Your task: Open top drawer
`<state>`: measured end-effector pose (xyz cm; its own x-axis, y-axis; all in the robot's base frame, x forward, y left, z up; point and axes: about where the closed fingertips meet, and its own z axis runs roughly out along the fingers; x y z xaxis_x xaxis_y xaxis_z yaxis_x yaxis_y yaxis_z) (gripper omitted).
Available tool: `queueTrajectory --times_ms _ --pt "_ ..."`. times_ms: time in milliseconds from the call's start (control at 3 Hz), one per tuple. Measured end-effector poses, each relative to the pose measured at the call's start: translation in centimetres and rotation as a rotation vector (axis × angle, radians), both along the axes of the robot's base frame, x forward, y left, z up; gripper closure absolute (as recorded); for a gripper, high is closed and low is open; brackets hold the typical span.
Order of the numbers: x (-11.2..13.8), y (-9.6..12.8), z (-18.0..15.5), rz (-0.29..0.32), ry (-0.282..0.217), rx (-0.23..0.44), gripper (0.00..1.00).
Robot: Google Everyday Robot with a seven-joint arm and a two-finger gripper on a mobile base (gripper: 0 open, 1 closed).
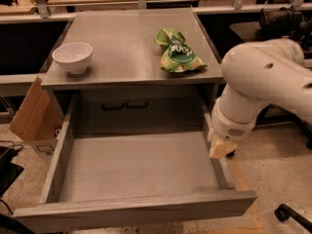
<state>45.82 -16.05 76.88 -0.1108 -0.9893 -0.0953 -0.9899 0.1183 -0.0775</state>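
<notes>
I see the top drawer point(136, 209) pulled far out of the cabinet point(124, 40) toward me, its grey box interior bare and its plain front panel along the bottom of my view. My gripper point(222, 148) hangs from the white arm point(263, 82) at the drawer's right side wall, about halfway along it, with its tan tip just at the wall's top edge. I cannot tell whether the gripper is open or closed, nor whether it touches the wall. On the cabinet top a white bowl point(72, 57) sits upright at the left, well apart from a green bag point(179, 55) lying at the right. A cardboard box point(31, 113) leans beside the cabinet's left side
</notes>
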Motion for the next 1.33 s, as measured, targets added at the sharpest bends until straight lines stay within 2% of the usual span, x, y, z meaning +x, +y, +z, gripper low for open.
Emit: queueTrajectory --times_ms 333,667,1000,1333 --pt "2.0 -2.8 7.3 -0.011 -0.064 -0.048 0.83" --pt "3.8 -5.8 12.2 -0.038 -0.105 -0.052 0.81" --pt "4.4 -6.0 13.9 -0.048 -0.139 -0.042 0.58" --pt "4.4 -5.9 13.7 -0.047 -0.14 -0.043 0.27"
